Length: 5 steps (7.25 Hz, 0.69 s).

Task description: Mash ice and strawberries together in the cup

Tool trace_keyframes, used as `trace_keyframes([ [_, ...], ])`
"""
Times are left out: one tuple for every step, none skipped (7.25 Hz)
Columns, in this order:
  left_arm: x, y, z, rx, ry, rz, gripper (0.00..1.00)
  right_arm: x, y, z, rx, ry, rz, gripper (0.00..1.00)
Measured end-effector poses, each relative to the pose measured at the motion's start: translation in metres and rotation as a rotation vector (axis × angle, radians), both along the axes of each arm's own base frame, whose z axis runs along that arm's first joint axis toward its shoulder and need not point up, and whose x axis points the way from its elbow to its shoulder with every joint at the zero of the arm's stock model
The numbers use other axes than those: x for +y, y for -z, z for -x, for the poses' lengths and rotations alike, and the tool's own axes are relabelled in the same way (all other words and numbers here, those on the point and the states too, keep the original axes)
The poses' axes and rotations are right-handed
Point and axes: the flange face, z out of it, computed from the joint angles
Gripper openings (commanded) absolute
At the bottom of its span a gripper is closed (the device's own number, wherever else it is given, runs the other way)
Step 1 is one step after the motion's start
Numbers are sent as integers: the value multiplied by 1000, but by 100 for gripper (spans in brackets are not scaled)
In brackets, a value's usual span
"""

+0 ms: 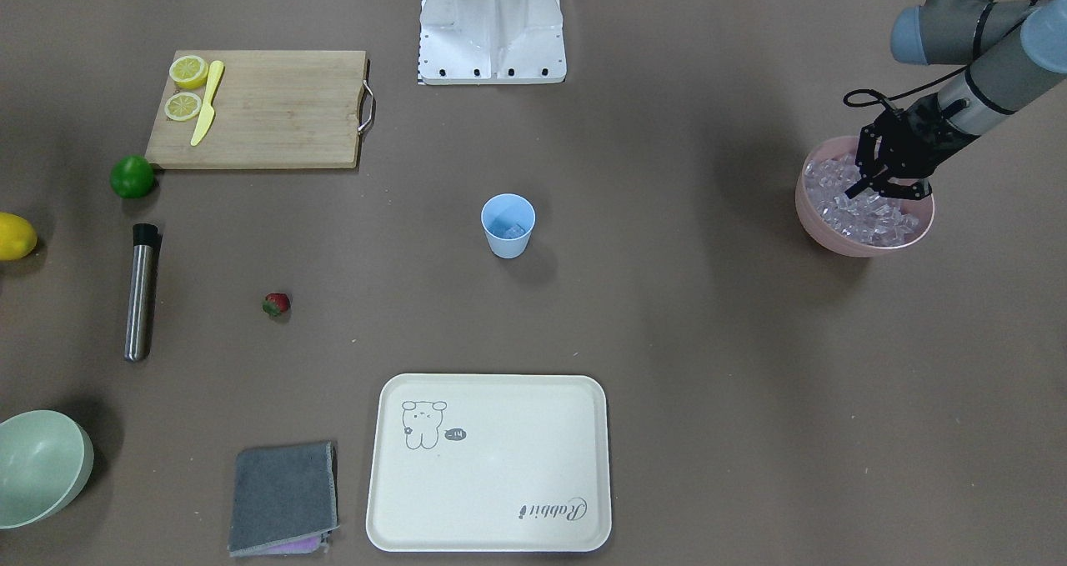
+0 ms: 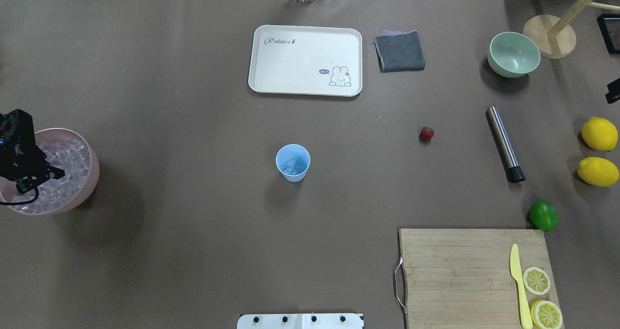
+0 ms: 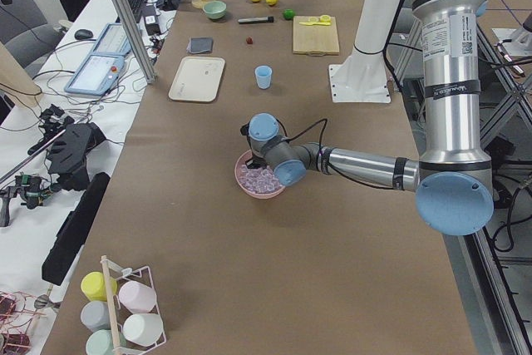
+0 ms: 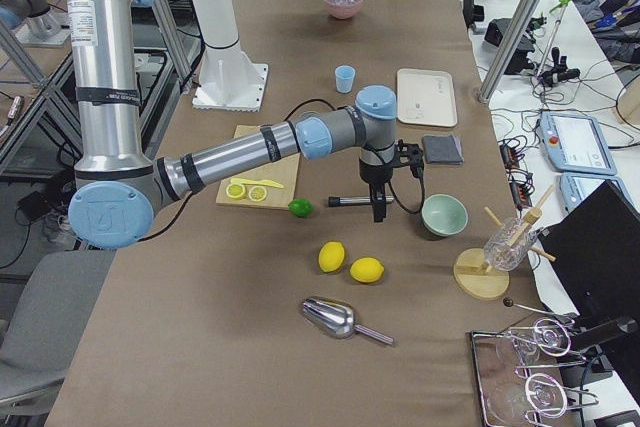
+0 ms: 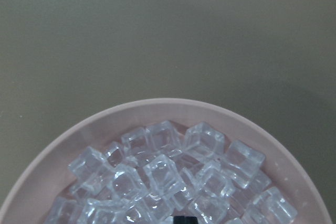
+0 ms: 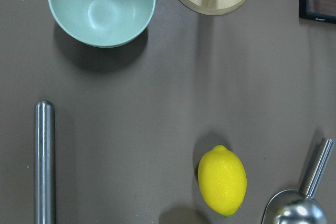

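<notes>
The cup (image 1: 508, 225) stands mid-tabletop (image 1: 683, 316) holding a little ice (image 1: 509, 232), your left gripper (image 1: 875, 189) dips on its outstretched arm into the pink bowl (image 1: 834, 245) of more ice, your right gripper (image 4: 378, 209) hangs near the steel rod (image 1: 140, 295), the left one is closed and the right one open, and the strawberry (image 1: 276, 303) lies well apart from the cup.

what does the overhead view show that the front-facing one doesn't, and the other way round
Only overhead: a second lemon and the wooden stand. Only front-facing: the left arm above its gripper. Both: cup, strawberry, tray, lime, and the left gripper at the pink bowl of ice.
</notes>
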Motion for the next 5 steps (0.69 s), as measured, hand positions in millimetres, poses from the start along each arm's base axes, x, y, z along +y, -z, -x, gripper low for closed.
trace_keyframes([
  [-3,-1,4,1,6,4,86,-1,1,1,-2,-1,0,100],
  [-4,-3,5,-5,14,4,96,-1,3,3,-3,-4,2,100],
  [-5,-5,5,-19,28,-3,96,-3,5,6,-5,-6,2,100],
  [-4,-7,5,-30,37,-6,96,-3,6,8,-6,-6,2,100],
  [-3,-10,5,-37,40,-6,96,-4,7,8,-6,-7,1,100],
])
